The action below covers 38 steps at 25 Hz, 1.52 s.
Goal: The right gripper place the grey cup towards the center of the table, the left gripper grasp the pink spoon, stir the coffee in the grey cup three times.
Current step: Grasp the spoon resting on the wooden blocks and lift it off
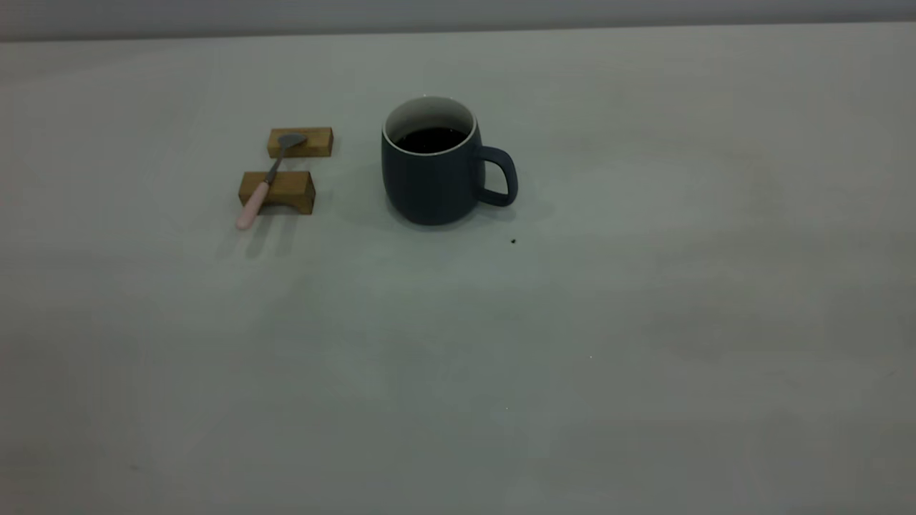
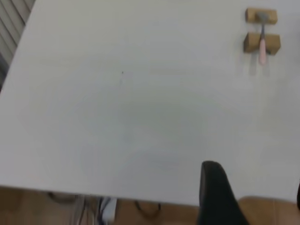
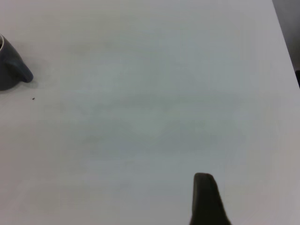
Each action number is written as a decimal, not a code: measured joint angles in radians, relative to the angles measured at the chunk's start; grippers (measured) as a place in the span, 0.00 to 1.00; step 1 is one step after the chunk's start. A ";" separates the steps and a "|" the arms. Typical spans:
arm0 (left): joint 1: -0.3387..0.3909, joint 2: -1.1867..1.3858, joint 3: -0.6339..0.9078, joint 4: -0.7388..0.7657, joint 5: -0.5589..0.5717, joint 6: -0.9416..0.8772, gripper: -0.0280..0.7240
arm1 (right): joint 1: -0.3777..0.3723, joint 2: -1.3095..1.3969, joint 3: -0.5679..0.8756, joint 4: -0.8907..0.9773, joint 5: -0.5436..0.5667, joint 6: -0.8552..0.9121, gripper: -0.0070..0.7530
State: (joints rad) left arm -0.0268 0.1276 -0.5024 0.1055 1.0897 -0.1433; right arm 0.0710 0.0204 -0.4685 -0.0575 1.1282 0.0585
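the grey cup (image 1: 436, 166) stood upright on the bench (image 1: 644, 322), with dark coffee (image 1: 431, 139) inside and its loop handle turned toward the right arm's side. the pink spoon (image 1: 263, 183) lay across two wooden blocks (image 1: 286, 168) just beside the cup, on the left arm's side. its metal bowl rested on the farther block, its neck crossed the nearer one, and its pink handle end hung past that block toward the bench. a tiny dark speck (image 1: 513, 241) sat on the bench near the cup's handle.

neither arm showed in the exterior view. in the left wrist view, one black finger (image 2: 216, 194) of the left gripper's jaws hung over the bench edge, well apart from the spoon and blocks far ahead; those jaws were open. in the right wrist view, one black finger (image 3: 205, 199) of the right gripper's jaws hung over bare bench, well apart from the cup, whose handle showed far off to one side; those jaws were open too.
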 joint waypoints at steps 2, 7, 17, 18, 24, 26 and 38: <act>0.000 0.137 -0.009 -0.012 -0.036 0.000 0.73 | 0.000 0.000 0.000 0.000 0.000 0.000 0.69; 0.000 0.504 -0.048 -0.024 -0.158 0.000 0.84 | 0.000 0.000 0.000 0.000 0.000 0.000 0.69; 0.000 1.207 -0.290 -0.106 -0.410 0.010 0.83 | 0.000 0.000 0.000 0.000 0.000 0.000 0.69; 0.000 1.265 -0.322 -0.117 -0.421 0.019 0.83 | 0.000 0.000 0.000 0.000 0.000 0.000 0.69; -0.005 1.605 -0.538 -0.165 -0.442 0.065 0.83 | 0.000 0.000 0.000 0.000 0.000 0.000 0.69; -0.018 1.681 -0.588 -0.166 -0.451 0.071 0.83 | 0.000 0.000 0.000 0.000 0.000 0.000 0.69; -0.171 2.087 -0.845 -0.169 -0.499 0.041 0.83 | 0.000 0.000 0.000 0.000 0.000 0.000 0.69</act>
State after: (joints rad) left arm -0.1978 2.2146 -1.3478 -0.0632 0.5911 -0.1025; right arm 0.0710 0.0204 -0.4685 -0.0572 1.1282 0.0585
